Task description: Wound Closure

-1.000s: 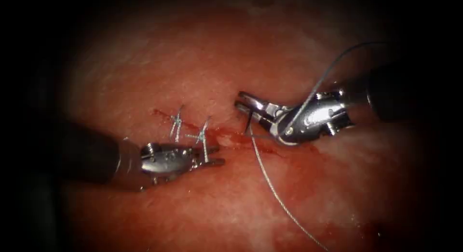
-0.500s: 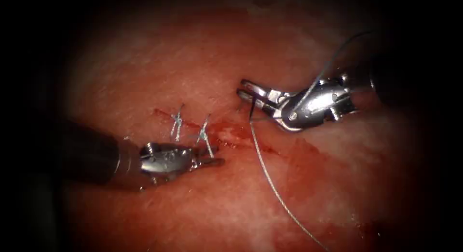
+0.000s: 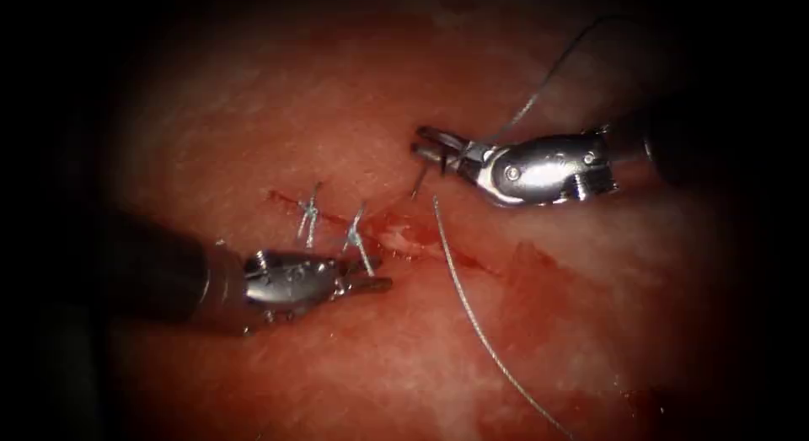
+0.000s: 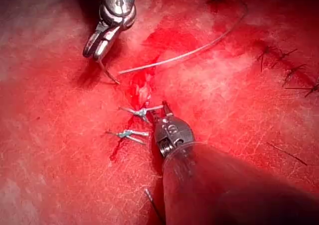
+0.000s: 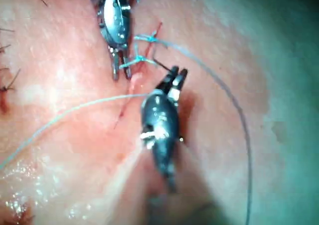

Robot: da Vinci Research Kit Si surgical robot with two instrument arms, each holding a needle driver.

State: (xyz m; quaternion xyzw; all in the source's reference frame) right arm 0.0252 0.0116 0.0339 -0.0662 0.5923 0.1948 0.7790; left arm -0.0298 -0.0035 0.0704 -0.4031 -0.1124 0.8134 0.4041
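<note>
Needle hung pinched near its rear end in my right end effector, pointing down at the tissue above the cut, thread trailing. My left end effector sat spread, empty, by two knots. Drawing thread smoothly seemed wise.

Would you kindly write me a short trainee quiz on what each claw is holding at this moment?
1. True or false: the left claw is open and holds nothing.
2. The right claw is shut on: A the needle; B a cut thread end; C nothing.
3. Fill in: ___ tied stitches cross the cut.
Key: 1 true. 2 A, gripped near one end; the other end points down at the tissue, and whether it has entered cannot be told. 3 two.
</note>
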